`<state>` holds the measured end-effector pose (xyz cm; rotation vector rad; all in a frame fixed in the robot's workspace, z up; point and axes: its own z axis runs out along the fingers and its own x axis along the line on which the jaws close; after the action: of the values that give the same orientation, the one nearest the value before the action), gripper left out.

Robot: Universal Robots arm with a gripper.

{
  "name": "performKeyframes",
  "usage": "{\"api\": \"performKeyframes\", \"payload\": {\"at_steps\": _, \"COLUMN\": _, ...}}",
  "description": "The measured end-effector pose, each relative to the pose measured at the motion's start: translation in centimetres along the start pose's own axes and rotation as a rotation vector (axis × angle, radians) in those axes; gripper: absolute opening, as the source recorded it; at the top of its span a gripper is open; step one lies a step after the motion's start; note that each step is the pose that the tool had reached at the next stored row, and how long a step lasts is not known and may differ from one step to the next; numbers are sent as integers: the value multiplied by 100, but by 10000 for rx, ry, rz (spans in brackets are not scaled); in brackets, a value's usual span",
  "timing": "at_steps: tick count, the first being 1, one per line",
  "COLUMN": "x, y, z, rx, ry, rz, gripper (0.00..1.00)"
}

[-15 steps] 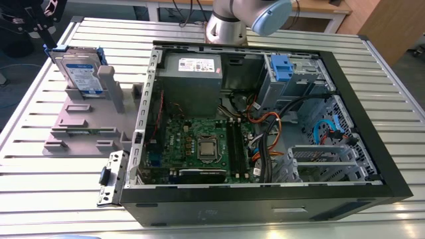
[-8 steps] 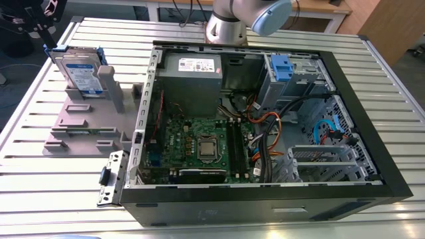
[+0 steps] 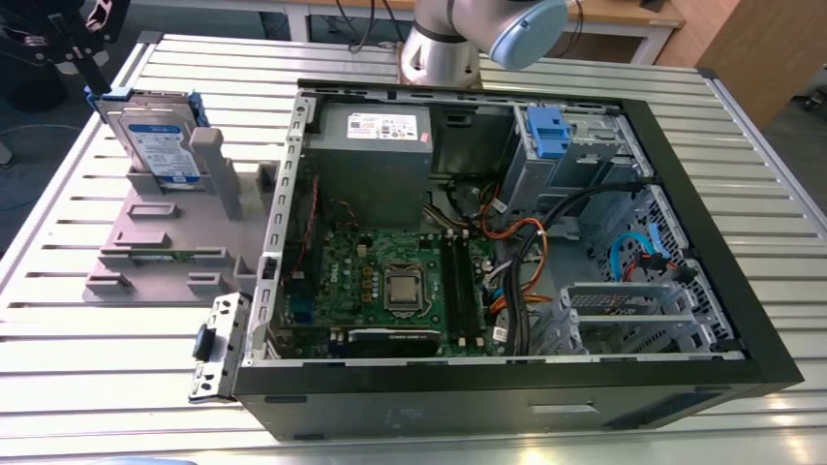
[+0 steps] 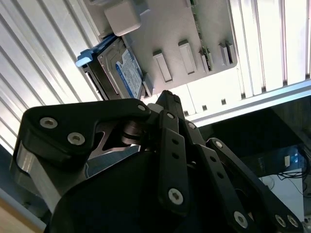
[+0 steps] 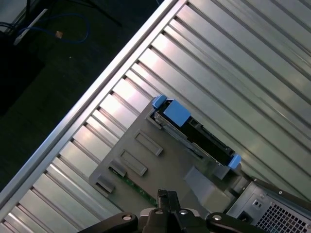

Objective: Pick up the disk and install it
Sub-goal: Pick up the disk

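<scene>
Disk (image 3: 158, 143) stood on edge in the grey holder (image 3: 142, 254), left of the open computer case (image 3: 517, 387) in the exterior view, with the gripper (image 5: 164, 198) near above it, empty, fully shut; judged dense, rigid, slick-faced and shock-sensitive, best gripped across the blue bracket's edges.

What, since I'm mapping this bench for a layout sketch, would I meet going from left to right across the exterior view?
Disk → grey power supply → blue clip
</scene>
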<state>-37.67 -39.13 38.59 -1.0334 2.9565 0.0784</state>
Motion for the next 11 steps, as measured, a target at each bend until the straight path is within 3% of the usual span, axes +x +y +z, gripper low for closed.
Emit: {"api": "performKeyframes", "payload": {"at_steps": 11, "x": 0, "y": 0, "z": 0, "rx": -2, "ry": 4, "rz": -93, "gripper": 11}}
